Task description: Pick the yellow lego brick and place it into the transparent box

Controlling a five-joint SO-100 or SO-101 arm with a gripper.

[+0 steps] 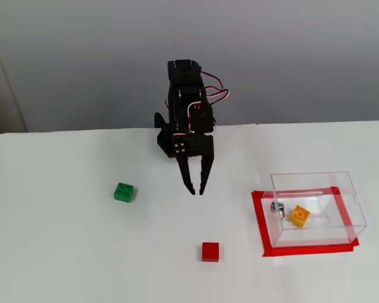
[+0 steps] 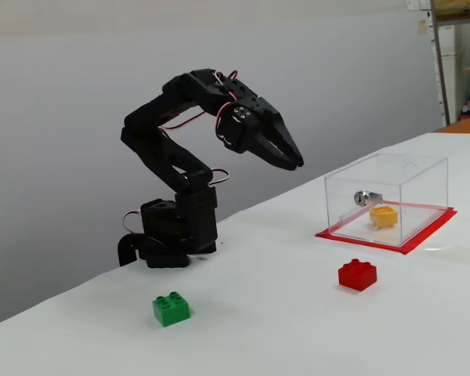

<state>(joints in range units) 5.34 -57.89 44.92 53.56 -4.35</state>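
Yellow lego brick [image 1: 299,216] [image 2: 383,215] resting on the floor of the transparent box [image 1: 316,183] [image 2: 411,171], studs down, turned diagonally so its corners point toward the box walls in a fixed view; square in outline, so no long axis to speak of. Just beside it, toward the left wall in that same view, a small metal fitting [image 1: 278,206] [image 2: 362,198] on the box. Box longer side to side than front to back in that view, standing on a red tape rectangle [image 1: 265,237] [image 2: 423,237] on the white table [image 1: 63,252] [image 2: 298,329]. Black gripper [image 1: 196,190] [image 2: 295,164] raised clear of the table, well apart from the box, empty, fingertips drawn nearly together with only a narrow gap between them. Red brick [image 1: 210,251] [image 2: 357,274] on the table near the box's front left corner, in a fixed view. Green brick [image 1: 124,192] [image 2: 171,309] further off, on the far side of the gripper from the box. Nothing lying between gripper and box opening.
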